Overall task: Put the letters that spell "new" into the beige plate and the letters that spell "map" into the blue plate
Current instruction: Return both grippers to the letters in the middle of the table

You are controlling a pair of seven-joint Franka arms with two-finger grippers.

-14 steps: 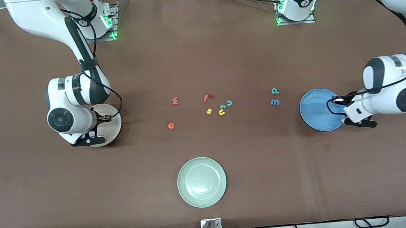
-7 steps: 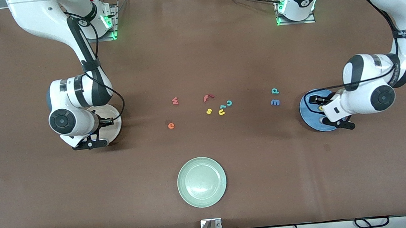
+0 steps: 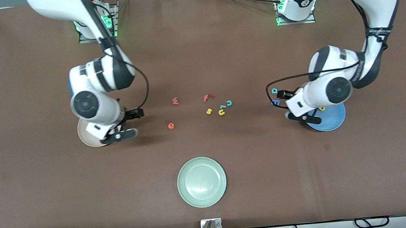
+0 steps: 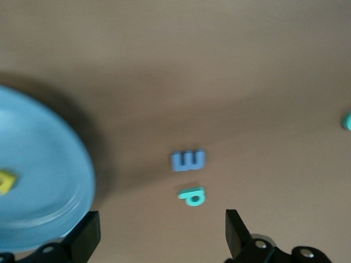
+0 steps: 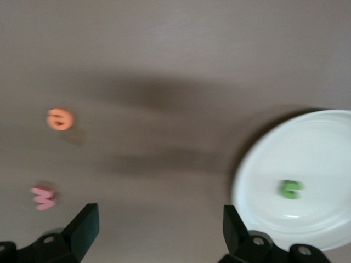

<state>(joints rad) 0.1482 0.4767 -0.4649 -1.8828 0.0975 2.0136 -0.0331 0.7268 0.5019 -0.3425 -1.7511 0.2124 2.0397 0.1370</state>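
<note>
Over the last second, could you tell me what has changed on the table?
Both arms swung from their plates toward the middle letters. The left gripper opened, leaving the yellow a in the blue plate; the right gripper opened, leaving the green n in the beige plate. The other letters and the green plate stayed put.

Three plates: one beige (image 3: 84, 136), one blue (image 3: 330, 119), one green (image 3: 202, 182).

Eleven letters. Nine lie on the table: w (image 3: 175, 101), f (image 3: 207, 97), c (image 3: 229, 103), s (image 3: 209, 111), u (image 3: 221, 111), e (image 3: 170, 125), p (image 3: 274, 91), m (image 4: 188, 160) and another teal one. One, a (image 4: 4, 182), is in the blue plate; one, n (image 5: 291, 189), is in the beige plate.

By colour: three yellow, three teal, one each of blue, orange, pink, red and green.

Two grippers: left gripper (image 4: 159, 235), right gripper (image 5: 159, 233).
</note>
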